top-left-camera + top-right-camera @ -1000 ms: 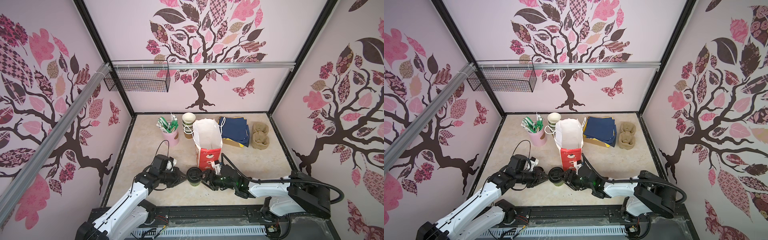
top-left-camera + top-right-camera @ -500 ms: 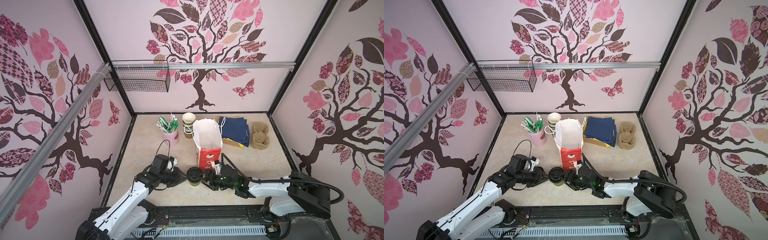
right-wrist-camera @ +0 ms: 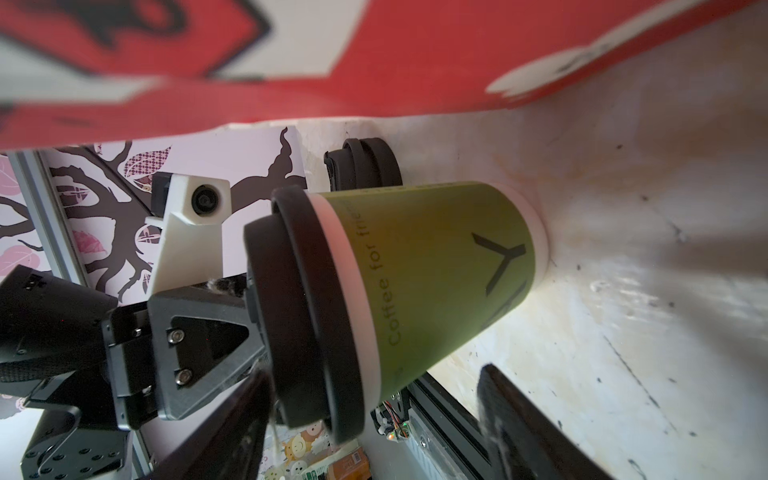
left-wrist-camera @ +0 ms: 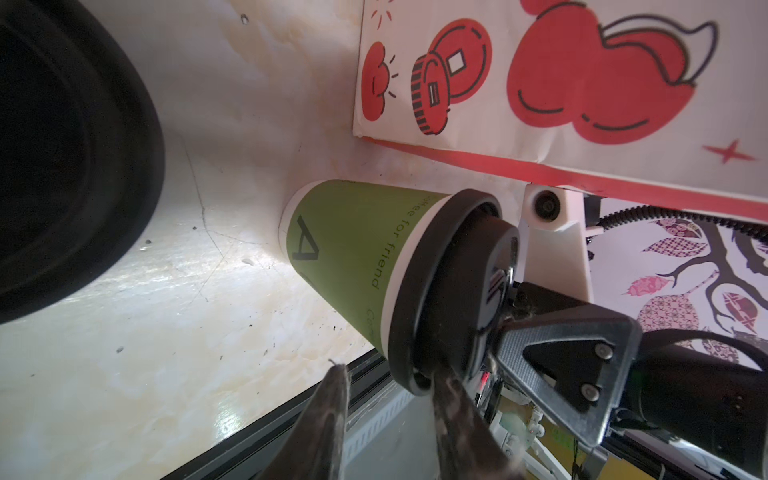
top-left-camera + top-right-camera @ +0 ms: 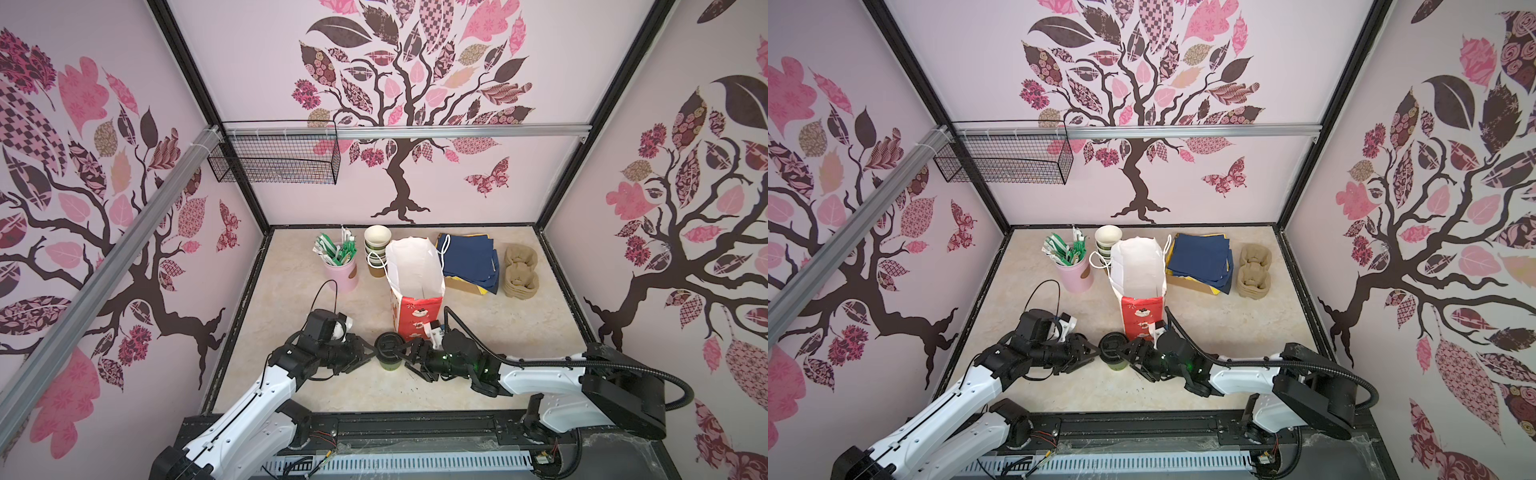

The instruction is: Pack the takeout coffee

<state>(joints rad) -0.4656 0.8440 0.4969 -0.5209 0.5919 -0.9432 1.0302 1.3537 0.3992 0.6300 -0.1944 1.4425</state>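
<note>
One takeout coffee (image 5: 389,347) (image 5: 1114,351), a green cup with a black sip lid, stands upright on the table in front of the paper bag (image 5: 415,266) (image 5: 1138,266). My left gripper (image 5: 371,352) (image 5: 1095,353) is at its left and my right gripper (image 5: 405,352) (image 5: 1128,352) at its right. In the left wrist view the cup (image 4: 353,257) lies ahead of the open left gripper (image 4: 390,399), with one finger (image 4: 457,419) against the lid rim. In the right wrist view the right gripper (image 3: 374,419) stands wide open astride the cup (image 3: 436,282), not clamping it.
A squat stack of black lids (image 3: 365,170) sits just left of the cup. At the back stand a pink cup of straws (image 5: 340,270), stacked empty cups (image 5: 376,249), blue napkins (image 5: 469,262) and cardboard carriers (image 5: 521,270). A wire basket (image 5: 274,158) hangs on the wall.
The left gripper's jaws have spread apart beside the lid and the right gripper's jaws have widened a little. The cup and both arms stay where they were.
</note>
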